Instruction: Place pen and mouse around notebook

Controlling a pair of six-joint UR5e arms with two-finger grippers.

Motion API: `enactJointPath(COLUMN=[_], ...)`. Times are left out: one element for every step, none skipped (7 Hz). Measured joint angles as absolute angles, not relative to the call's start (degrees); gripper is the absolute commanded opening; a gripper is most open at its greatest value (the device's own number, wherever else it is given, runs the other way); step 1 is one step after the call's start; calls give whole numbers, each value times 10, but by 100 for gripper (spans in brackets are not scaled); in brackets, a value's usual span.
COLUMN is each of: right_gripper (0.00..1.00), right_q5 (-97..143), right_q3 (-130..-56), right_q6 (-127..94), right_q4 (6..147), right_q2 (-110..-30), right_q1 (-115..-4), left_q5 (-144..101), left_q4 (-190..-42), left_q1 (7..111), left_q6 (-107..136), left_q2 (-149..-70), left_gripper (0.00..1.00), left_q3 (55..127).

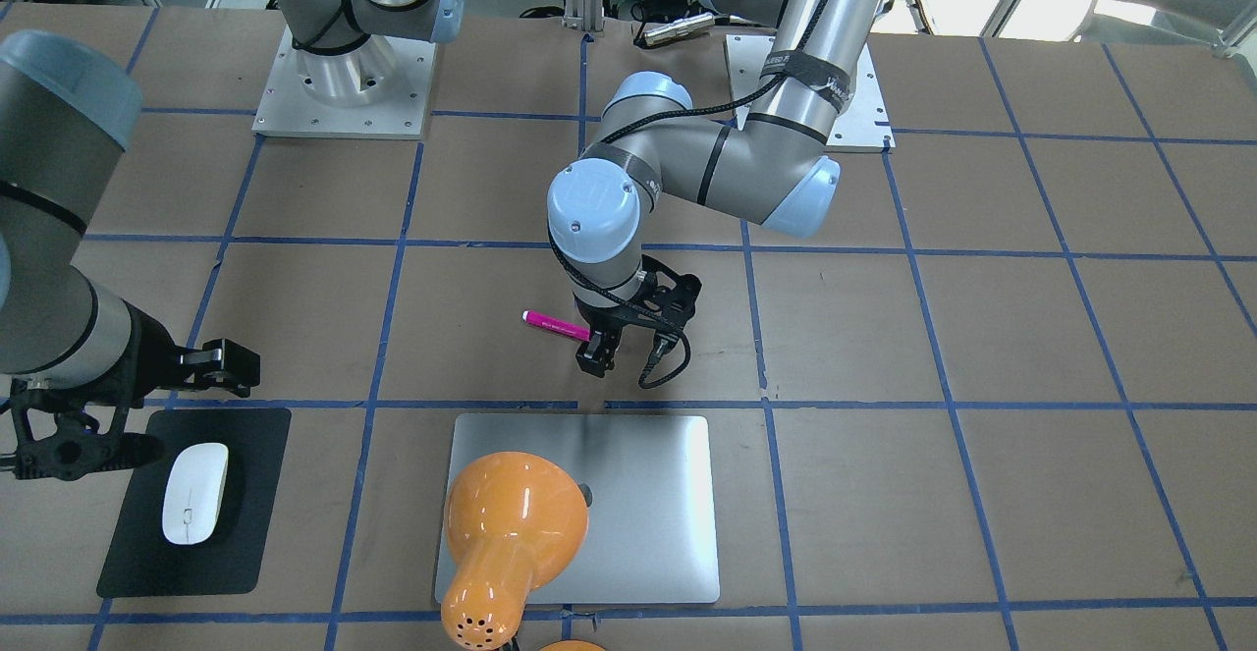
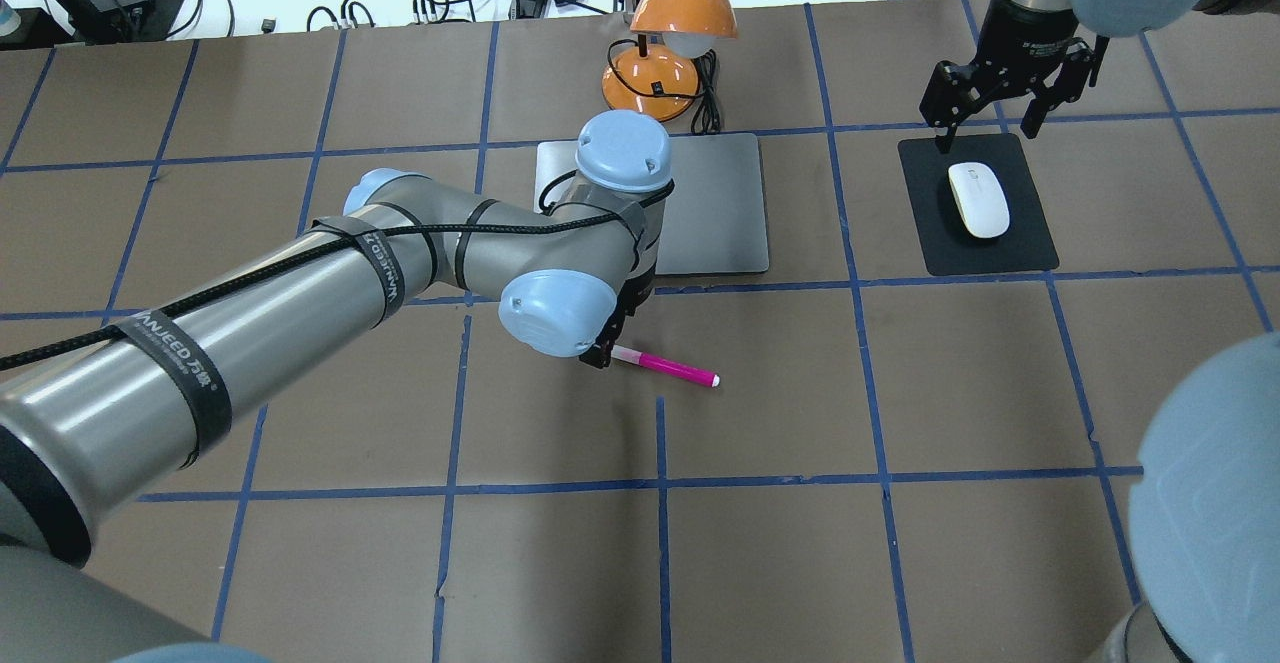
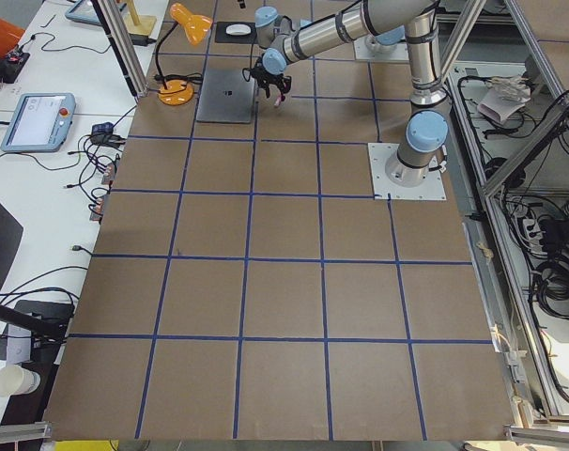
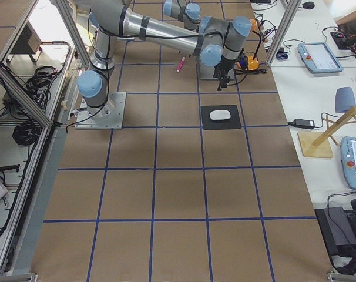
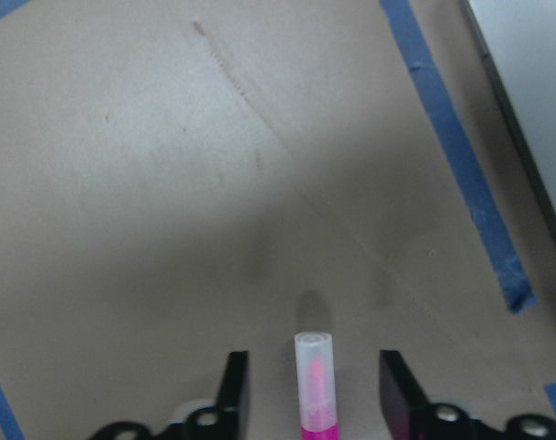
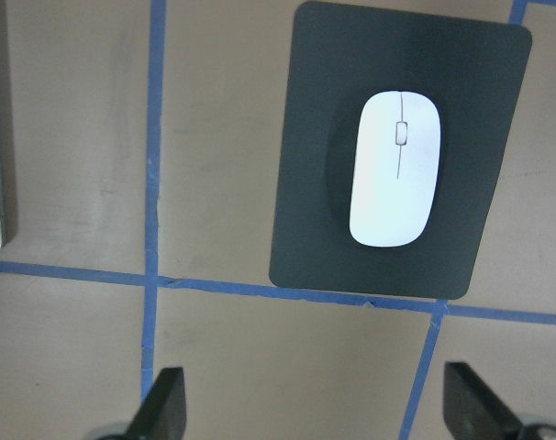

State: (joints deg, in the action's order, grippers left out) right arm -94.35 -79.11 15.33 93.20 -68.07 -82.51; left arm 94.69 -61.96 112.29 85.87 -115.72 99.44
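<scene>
The orange lamp (image 1: pixel 511 523) stands by the notebook (image 2: pixel 725 213). Near its edge lies the pen (image 2: pixel 665 368), its pale end between the spread fingers of the left gripper (image 5: pixel 311 359). The right gripper (image 2: pixel 985 131), also spread, hangs beside the mouse (image 2: pixel 978 200) on the black mat (image 2: pixel 1030 243).

Left arm (image 2: pixel 250 303), right arm (image 1: pixel 49 239): plain silver tubes, pale blue joint caps (image 2: pixel 623 151), braided black cable (image 2: pixel 440 230) strapped down the left, skeletal black right gripper (image 2: pixel 985 133).

On my screens the brown, blue-taped table (image 2: pixel 1000 393) carries a slim magenta-pink pen (image 2: pixel 668 370), a flat silver-grey metal notebook (image 2: pixel 715 203), a thin black mat (image 2: pixel 1030 243) and an orange desk lamp (image 2: pixel 650 83).
</scene>
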Motion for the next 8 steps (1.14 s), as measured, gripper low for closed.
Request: enactJointPath(right_gripper=[100, 100, 100, 100, 100, 100, 100, 100], right_q5=[-943, -944, -941, -931, -914, -904, -899, -895], right_q3=[-791, -793, -792, -789, -788, -788, -792, -795], right_q6=[153, 148, 134, 118, 111, 107, 98, 66], right_q4=[908, 882, 862, 849, 841, 837, 837, 841], right_q2=[-712, -746, -773, -798, -823, -844, -855, -852], right_q1=[-841, -860, -877, -890, -901, -907, -909, -910], left_q5=[953, 958, 961, 961, 959, 957, 955, 946], left_q4=[-647, -719, -812, -890, -933, -949, -952, -946], left_q1=[1109, 1083, 1046, 1007, 971, 944, 927, 917], left_q6=[779, 673, 553, 440, 342, 257, 185, 136], left_q2=[-1136, -1107, -1081, -1061, -1044, -1030, -1018, -1011], left_gripper=[100, 98, 98, 98, 98, 98, 98, 100], left_q3=[979, 941, 889, 839, 805, 790, 786, 782])
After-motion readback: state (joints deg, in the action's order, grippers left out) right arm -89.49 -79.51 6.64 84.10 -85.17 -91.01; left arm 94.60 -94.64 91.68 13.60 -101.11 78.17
